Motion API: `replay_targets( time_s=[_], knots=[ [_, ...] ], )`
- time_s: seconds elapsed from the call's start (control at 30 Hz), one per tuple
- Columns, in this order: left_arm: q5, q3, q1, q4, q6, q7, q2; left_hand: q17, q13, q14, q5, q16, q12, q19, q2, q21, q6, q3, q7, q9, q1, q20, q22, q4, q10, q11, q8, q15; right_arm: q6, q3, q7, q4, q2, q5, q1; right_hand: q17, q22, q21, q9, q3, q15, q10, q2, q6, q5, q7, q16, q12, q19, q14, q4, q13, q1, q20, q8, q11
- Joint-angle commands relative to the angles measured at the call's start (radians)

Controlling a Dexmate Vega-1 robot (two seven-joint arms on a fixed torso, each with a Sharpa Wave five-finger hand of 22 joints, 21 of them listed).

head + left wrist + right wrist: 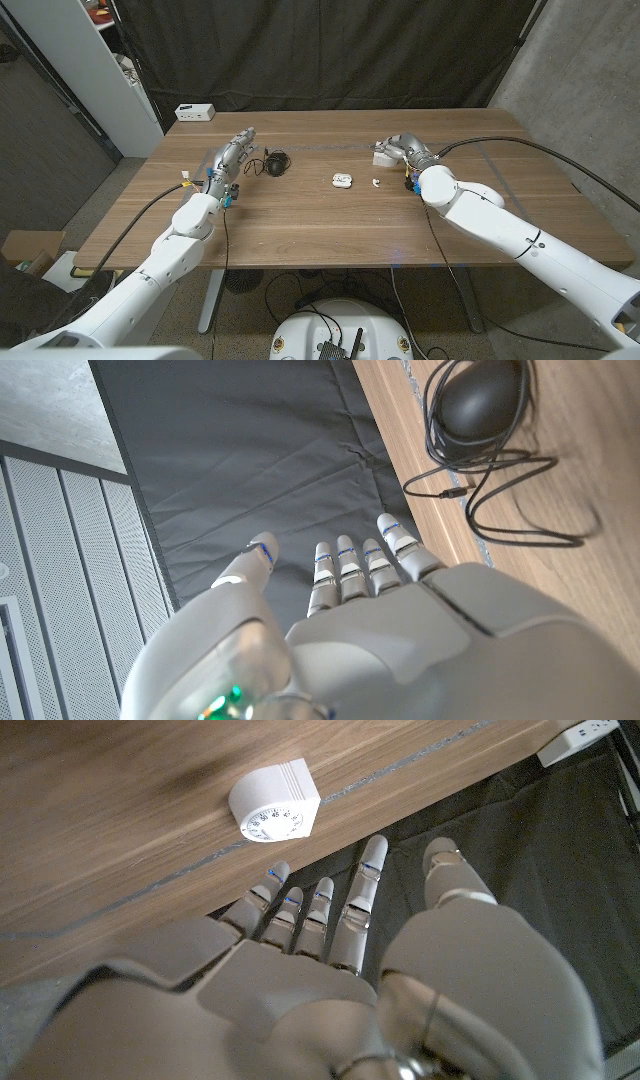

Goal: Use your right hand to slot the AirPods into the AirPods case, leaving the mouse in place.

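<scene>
Beside the white timer [274, 812], the right hand [398, 150] is waiting with fingers spread, holding nothing. Nearer the robot from that timer, the AirPods [376, 182] are lying loose — the AirPods case [342, 181] just beyond them, toward the mouse [277, 161]. Best approaching the earbuds from above, pinching lightly.

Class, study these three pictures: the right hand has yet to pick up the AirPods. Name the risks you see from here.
1. The loose earbud is tiny and lies close beside the right hand; a sweep might flick it away.
2. The open AirPods case is small and light, so it may slide when pressed.
3. A white timer sits by the right hand's fingers and could be knocked.
The mouse lies nearer the left hand, so it looks safer.
</scene>
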Motion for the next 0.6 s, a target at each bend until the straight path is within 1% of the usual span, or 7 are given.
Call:
replay_targets(
  time_s=[0.03,0.17,0.2,0.33,0.43,0.47,0.6],
  knots=[
    [0.008,0.012,-0.047,0.071,-0.023,-0.044,-0.005,0.002,0.004,-0.003,0.006,0.005,0.006,-0.002,0.004,-0.001,0.012,0.004,0.001,0.002,0.012,-0.001,0.003,-0.008,0.011,0.001,0.005,-0.003,-0.391,-0.109,-0.088,-0.028,0.098,-0.135,0.044,0.001,0.002,-0.004,0.018,-0.011,-0.08,0.031,-0.031,0.042,0.011,0.0,0.0,0.004,0.002,0.024,-0.001,-0.002,0.009,-0.016,0.029,-0.007],
    [0.011,0.021,-0.074,0.108,-0.035,-0.066,-0.012,0.002,0.005,-0.003,0.006,0.005,0.007,-0.002,0.004,-0.001,0.015,0.003,0.001,0.002,0.013,-0.001,0.003,-0.01,0.013,0.001,0.005,-0.004,-0.42,-0.133,-0.093,-0.004,0.114,-0.145,0.05,0.001,0.002,-0.004,0.027,-0.019,-0.083,0.04,-0.043,0.051,0.013,-0.001,0.004,0.004,0.005,0.041,0.001,-0.003,0.011,-0.02,0.039,-0.021],
    [0.015,0.023,-0.079,0.114,-0.038,-0.067,-0.013,0.002,0.005,-0.004,0.007,0.005,0.007,-0.002,0.004,-0.001,0.016,0.003,0.0,0.002,0.014,-0.001,0.003,-0.011,0.013,0.001,0.005,-0.004,-0.435,-0.14,-0.093,0.002,0.122,-0.147,0.056,0.001,0.002,-0.005,0.03,-0.022,-0.084,0.046,-0.049,0.053,0.014,-0.002,0.004,0.004,0.005,0.043,0.002,-0.004,0.01,-0.019,0.043,-0.033],
    [0.023,0.029,-0.093,0.131,-0.046,-0.068,-0.019,0.002,0.006,-0.003,0.007,0.006,0.009,-0.003,0.005,-0.001,0.02,0.002,0.0,0.003,0.015,0.001,0.003,-0.013,0.016,0.0,0.006,-0.005,-0.479,-0.158,-0.09,0.025,0.159,-0.14,0.071,0.002,0.002,-0.007,0.037,-0.031,-0.085,0.045,-0.062,0.06,0.015,-0.005,0.003,0.001,0.002,0.046,0.004,-0.005,0.005,-0.012,0.051,-0.027],
    [0.028,0.035,-0.105,0.149,-0.054,-0.076,-0.023,0.002,0.007,-0.003,0.008,0.006,0.01,-0.003,0.006,-0.001,0.023,0.002,-0.002,0.003,0.017,0.001,0.003,-0.015,0.017,-0.001,0.006,-0.004,-0.513,-0.185,-0.068,0.033,0.168,-0.128,0.096,0.002,0.003,-0.009,0.045,-0.042,-0.079,0.037,-0.074,0.059,0.016,0.003,-0.001,-0.006,-0.004,0.043,0.01,-0.007,-0.006,-0.003,0.057,-0.007],
    [0.031,0.037,-0.107,0.149,-0.046,-0.07,-0.023,0.002,0.007,-0.003,0.008,0.006,0.01,-0.003,0.006,-0.001,0.023,0.002,-0.001,0.003,0.018,0.001,0.003,-0.016,0.018,0.0,0.006,-0.005,-0.52,-0.197,-0.059,0.035,0.166,-0.125,0.106,0.003,0.003,-0.01,0.049,-0.047,-0.076,0.028,-0.079,0.057,0.017,0.008,-0.002,-0.01,-0.007,0.041,0.013,-0.008,-0.012,0.0,0.058,-0.001],
    [0.025,0.044,-0.126,0.185,-0.064,-0.092,-0.036,0.002,0.007,-0.002,0.009,0.007,0.01,-0.003,0.007,-0.001,0.026,0.001,-0.001,0.003,0.02,0.001,0.003,-0.018,0.018,0.0,0.006,-0.005,-0.55,-0.235,-0.026,0.046,0.16,-0.11,0.148,0.005,0.003,-0.01,0.057,-0.061,-0.067,0.023,-0.087,0.051,0.016,0.017,-0.005,-0.015,-0.011,0.037,0.024,-0.01,-0.036,0.008,0.061,0.003]
  ],
)
